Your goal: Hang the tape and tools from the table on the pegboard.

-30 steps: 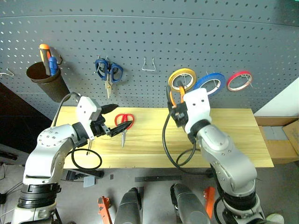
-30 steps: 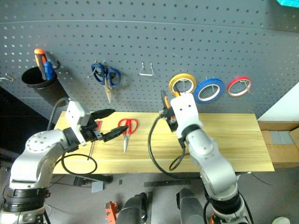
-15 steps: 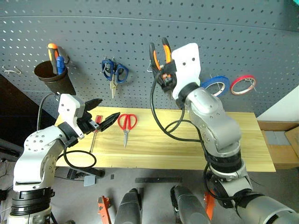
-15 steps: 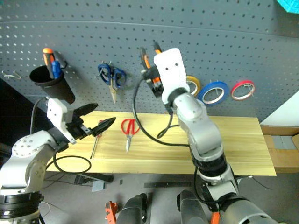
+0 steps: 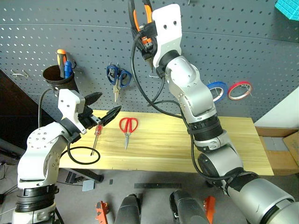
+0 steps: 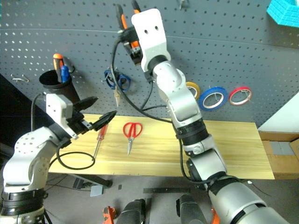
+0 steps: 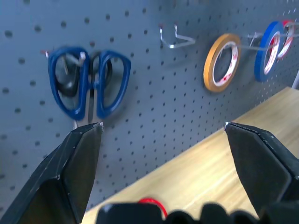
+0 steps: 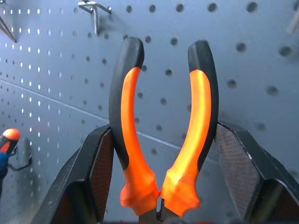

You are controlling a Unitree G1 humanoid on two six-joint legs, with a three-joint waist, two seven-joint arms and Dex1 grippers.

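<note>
A: Pliers (image 8: 163, 126) — where do we list them?
B: Clamped in our right gripper (image 8: 161, 205), handles up against the pegboard (image 5: 243, 42); next we need a free hook (image 5: 153, 74).
A: Left gripper (image 5: 103, 108)?
B: Wide, empty — above the table's (image 5: 233, 149) left end, screwdriver (image 5: 96, 138) and red scissors (image 5: 126, 129) pending.

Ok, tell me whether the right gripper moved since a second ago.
Yes. The right gripper, holding the pliers, rose from beside the yellow tape up the pegboard.
</note>
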